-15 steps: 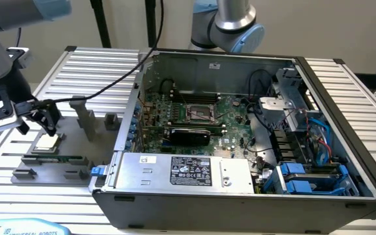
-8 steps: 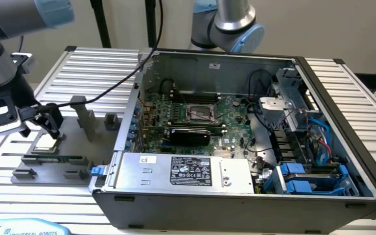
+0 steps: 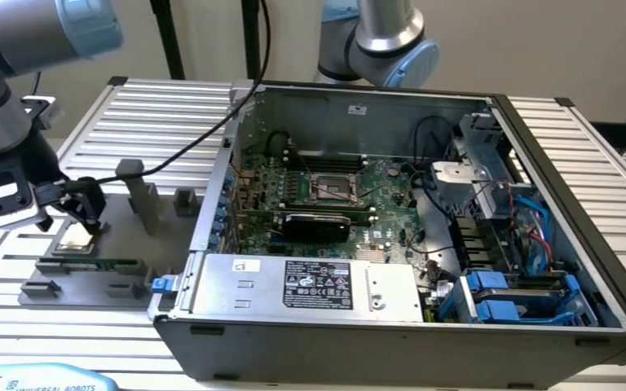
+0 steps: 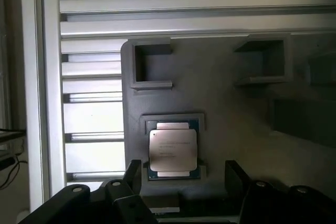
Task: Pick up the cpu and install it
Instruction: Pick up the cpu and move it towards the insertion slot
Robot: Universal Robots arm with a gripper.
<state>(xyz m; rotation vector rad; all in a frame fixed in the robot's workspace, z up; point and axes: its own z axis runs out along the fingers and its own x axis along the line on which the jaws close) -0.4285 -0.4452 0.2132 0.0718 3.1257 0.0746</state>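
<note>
Hovering low over the cpu point(image 3: 77, 238) at the exterior view's left, gripper point(image 3: 71, 224) released and spread wide, clasping nothing. Lying flat with the silvery-beige metal top upward, seated in a shallow square recess of the grey tray point(image 3: 128, 244). Seen from the wrist: two dark fingers point(image 4: 133, 174) standing one to each side of the chip, set wider apart than the chip itself, a strip of tray showing between each finger and the chip's edge, no contact apparent. Sharing the tray with a long narrow green memory stick point(image 3: 101, 265) just beside the chip on the side nearer the exterior camera, two grey upright posts point(image 3: 139, 195) further toward the exterior view's right, and open box-shaped pockets point(image 4: 152, 66) elsewhere in the grey surface. Set on a ribbed aluminium table point(image 3: 160, 106), with an open computer case point(image 3: 400, 350) just beside the tray on the exterior view's right. Inside the case, well apart from the chip: a green motherboard point(image 3: 384, 183) carrying a black square socket point(image 3: 329, 189) framed in metal, and a grey power-supply box point(image 3: 302, 285) along the near wall. Not yet installed: chip on the tray, socket in the case.
</note>
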